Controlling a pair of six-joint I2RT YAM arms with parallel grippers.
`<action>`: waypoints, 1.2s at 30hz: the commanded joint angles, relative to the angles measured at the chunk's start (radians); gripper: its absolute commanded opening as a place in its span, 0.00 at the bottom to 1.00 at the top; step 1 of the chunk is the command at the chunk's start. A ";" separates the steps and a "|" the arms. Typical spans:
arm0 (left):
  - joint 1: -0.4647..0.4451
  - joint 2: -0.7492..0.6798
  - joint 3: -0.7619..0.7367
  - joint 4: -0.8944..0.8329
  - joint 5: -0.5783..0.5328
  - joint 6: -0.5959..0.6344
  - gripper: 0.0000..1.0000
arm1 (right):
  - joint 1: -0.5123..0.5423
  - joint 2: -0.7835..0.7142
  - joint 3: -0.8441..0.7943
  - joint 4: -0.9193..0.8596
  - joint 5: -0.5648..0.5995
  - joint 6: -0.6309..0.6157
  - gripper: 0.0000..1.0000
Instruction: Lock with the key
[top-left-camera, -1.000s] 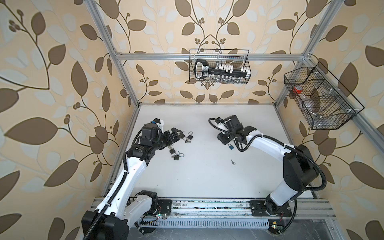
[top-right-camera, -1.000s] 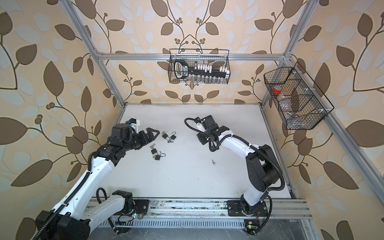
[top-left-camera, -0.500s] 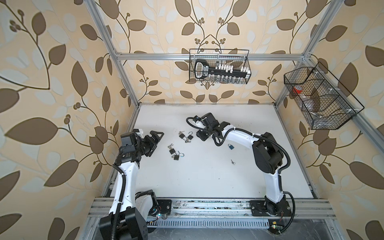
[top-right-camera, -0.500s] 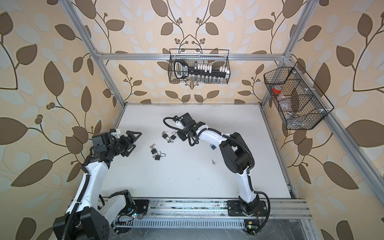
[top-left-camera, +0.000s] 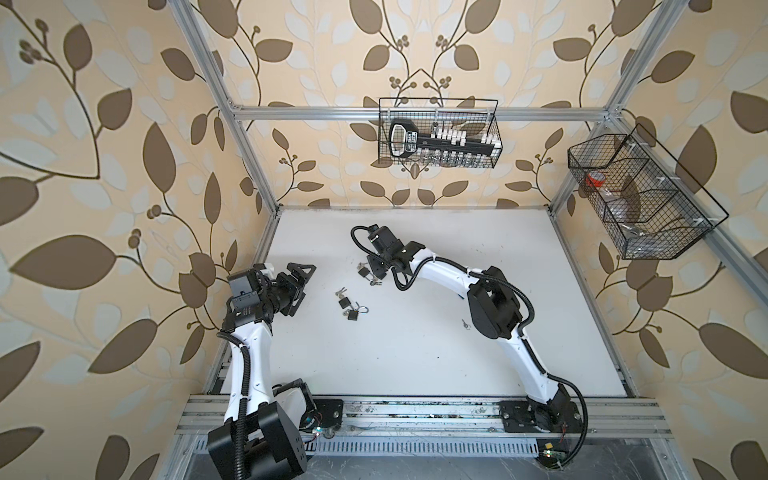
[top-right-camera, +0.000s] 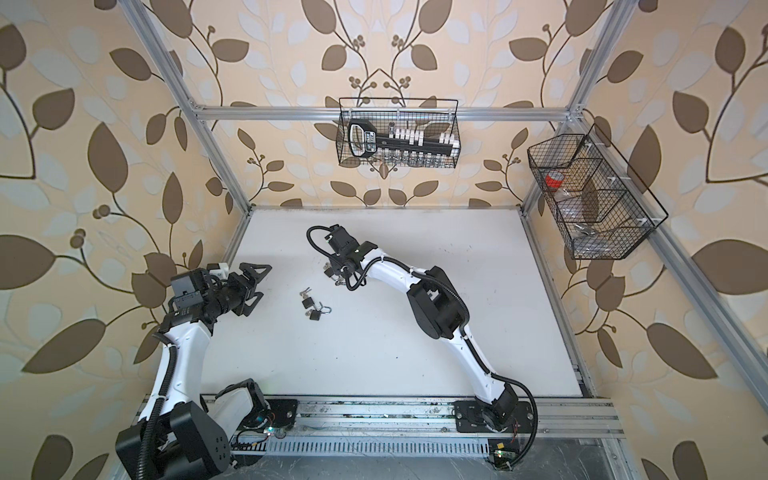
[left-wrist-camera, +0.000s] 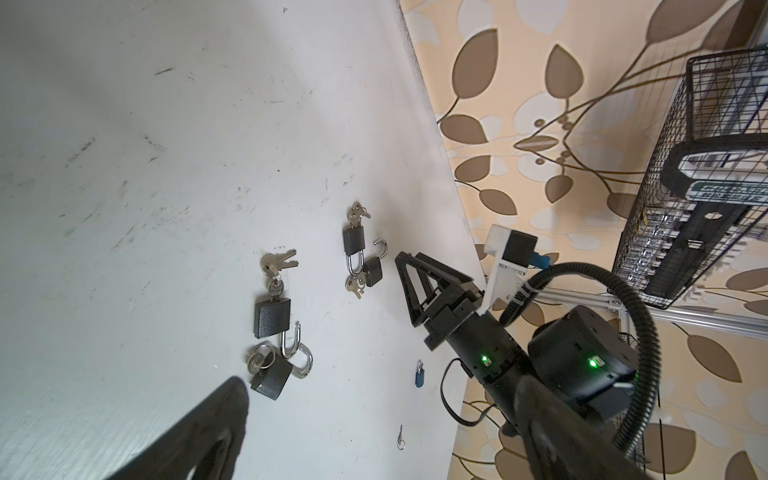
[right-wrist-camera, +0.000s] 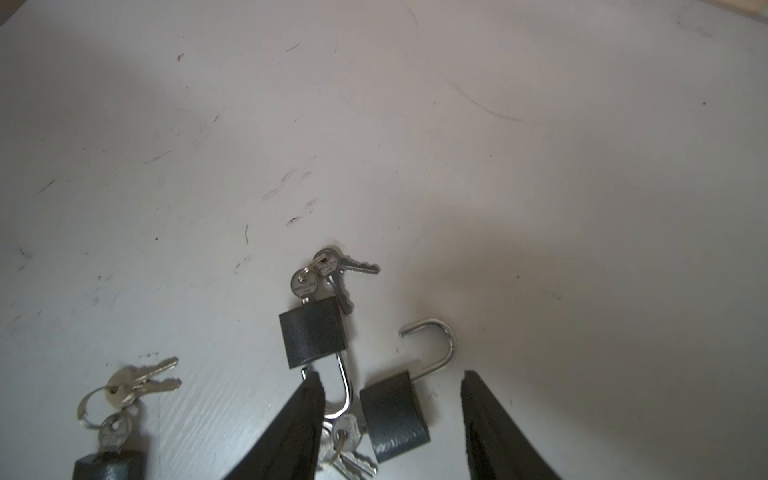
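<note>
Right gripper (right-wrist-camera: 390, 376) stands half open astride an unlatched padlock (right-wrist-camera: 392, 419) (not gripping it).

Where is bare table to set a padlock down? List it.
Free: the broad near stretch of table between both arms' bases, and the far right corner. Crowded: the padlocks between left tool and right tool.

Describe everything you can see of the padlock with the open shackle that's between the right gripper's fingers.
The padlock is small, with a dark, grainy body and a shiny silver shackle swung open, its free end clear of the body. It lies flat on the white table, between the fingers of the open right gripper, neither seen touching it. A bunch of keys sits at its bottom end; whether one is inserted I cannot tell.
</note>
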 joint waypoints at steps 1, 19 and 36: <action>0.006 -0.014 -0.011 0.000 0.048 0.005 0.99 | 0.003 0.056 0.071 -0.094 0.050 0.053 0.54; 0.006 0.007 -0.035 0.060 0.128 -0.021 0.99 | 0.007 0.155 0.152 -0.164 0.066 0.024 0.59; -0.021 -0.008 -0.044 0.054 0.145 0.002 0.99 | 0.007 0.013 -0.118 -0.131 0.040 0.046 0.59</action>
